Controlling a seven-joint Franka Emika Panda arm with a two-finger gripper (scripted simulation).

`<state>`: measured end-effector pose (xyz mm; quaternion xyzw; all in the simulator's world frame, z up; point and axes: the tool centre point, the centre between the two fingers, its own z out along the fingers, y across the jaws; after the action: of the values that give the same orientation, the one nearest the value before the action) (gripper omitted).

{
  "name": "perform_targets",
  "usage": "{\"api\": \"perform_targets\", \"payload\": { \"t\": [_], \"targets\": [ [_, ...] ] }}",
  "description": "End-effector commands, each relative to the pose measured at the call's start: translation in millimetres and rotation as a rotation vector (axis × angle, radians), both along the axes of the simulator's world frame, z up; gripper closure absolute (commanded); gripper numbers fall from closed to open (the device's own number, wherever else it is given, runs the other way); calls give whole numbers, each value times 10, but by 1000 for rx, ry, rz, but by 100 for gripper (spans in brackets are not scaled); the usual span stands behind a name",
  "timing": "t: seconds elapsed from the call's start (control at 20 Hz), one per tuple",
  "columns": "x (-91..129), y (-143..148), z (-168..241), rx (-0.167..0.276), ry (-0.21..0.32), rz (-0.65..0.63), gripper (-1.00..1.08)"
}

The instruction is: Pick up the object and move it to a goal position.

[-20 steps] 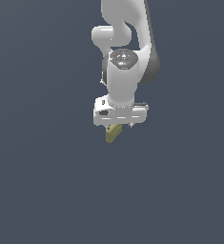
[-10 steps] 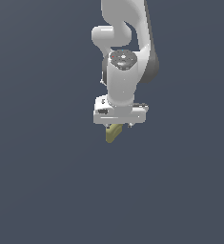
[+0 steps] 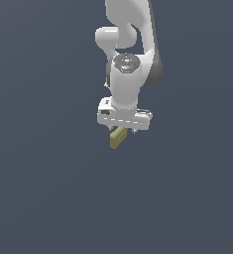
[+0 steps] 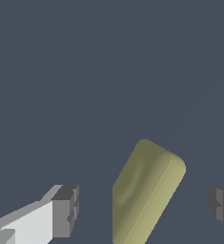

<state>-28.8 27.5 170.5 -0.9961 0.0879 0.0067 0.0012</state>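
One small olive block [image 4: 144, 193] sits tilted between my claw's [image 4: 144, 209] spread fingers [image 4: 66, 209], neither touching. It looks light and rigid; I'd pinch its long flat sides.

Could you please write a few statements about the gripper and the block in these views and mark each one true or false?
1. The olive-yellow block lies between the two fingers in the wrist view. True.
2. Both finger pads press on the block. False: the wrist view shows a clear gap on either side of it.
3. In the exterior view the block sits just under the gripper. True.
4. The block is bright red. False: it is olive-yellow.
5. The block stands square to the fingers. False: it is tilted in the wrist view.
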Motion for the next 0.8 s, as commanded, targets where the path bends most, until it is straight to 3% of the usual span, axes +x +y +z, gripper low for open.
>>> {"api": "perform_targets", "payload": {
  "t": [0.0,0.75],
  "targets": [
    [-53,-11,-35,-2,-1,-67,-92],
    [-353,-82,-209,-6,-10,-429,-92]
  ]
}}
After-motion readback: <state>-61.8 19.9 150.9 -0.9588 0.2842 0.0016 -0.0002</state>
